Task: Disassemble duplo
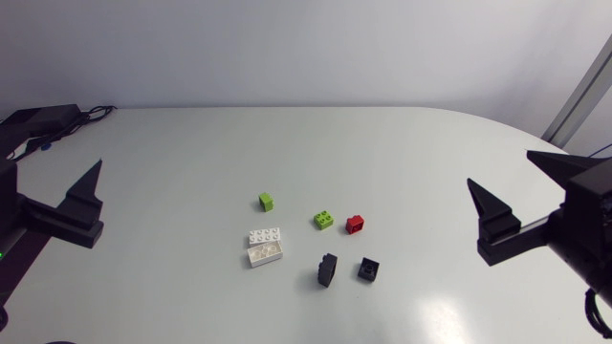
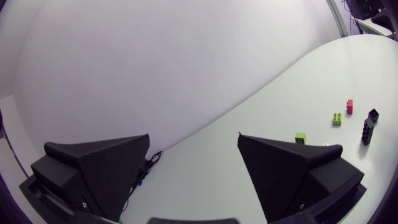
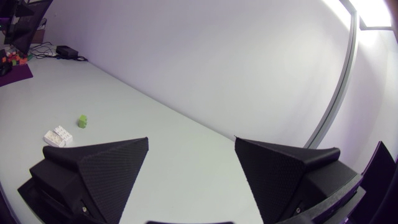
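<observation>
With the left gripper [image 2: 193, 135] and right gripper [image 3: 191, 139] both held spread and empty, the duplo is found between the two: the white pair [image 1: 265, 246] nearer the left, its long axis lying roughly gripper-to-gripper, and the black piece [image 1: 327, 270] nearer the right.

Soft, even light falls from above. The pale table [image 1: 172, 162] carries a mild sheen; the bricks [image 1: 323, 220] cast small faint shadows. Wrist views curve its edges.
</observation>
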Available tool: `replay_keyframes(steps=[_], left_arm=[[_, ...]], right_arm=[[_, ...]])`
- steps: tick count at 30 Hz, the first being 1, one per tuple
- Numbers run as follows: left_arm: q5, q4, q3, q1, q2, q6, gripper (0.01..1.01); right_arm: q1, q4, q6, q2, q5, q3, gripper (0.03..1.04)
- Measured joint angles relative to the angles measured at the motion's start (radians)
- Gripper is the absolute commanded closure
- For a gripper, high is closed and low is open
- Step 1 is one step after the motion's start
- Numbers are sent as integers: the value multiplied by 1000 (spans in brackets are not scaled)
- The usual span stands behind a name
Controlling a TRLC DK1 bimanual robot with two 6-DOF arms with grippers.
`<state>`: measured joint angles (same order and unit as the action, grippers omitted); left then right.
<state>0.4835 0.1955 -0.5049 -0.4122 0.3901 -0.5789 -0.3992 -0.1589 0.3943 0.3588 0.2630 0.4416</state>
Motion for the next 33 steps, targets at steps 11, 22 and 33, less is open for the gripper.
replay_keyframes(steps=[11,22,33], left_arm=[[22,40,0,-10,-175,23,46],[91,89,61,17,-376,113,46],[165,100,94,82,-383,129,46]], right_arm=[[27,-86,77,-198,110,-27,67],[37,-78,68,-357,251,-100,67],[40,150,51,-357,399,-248,67]])
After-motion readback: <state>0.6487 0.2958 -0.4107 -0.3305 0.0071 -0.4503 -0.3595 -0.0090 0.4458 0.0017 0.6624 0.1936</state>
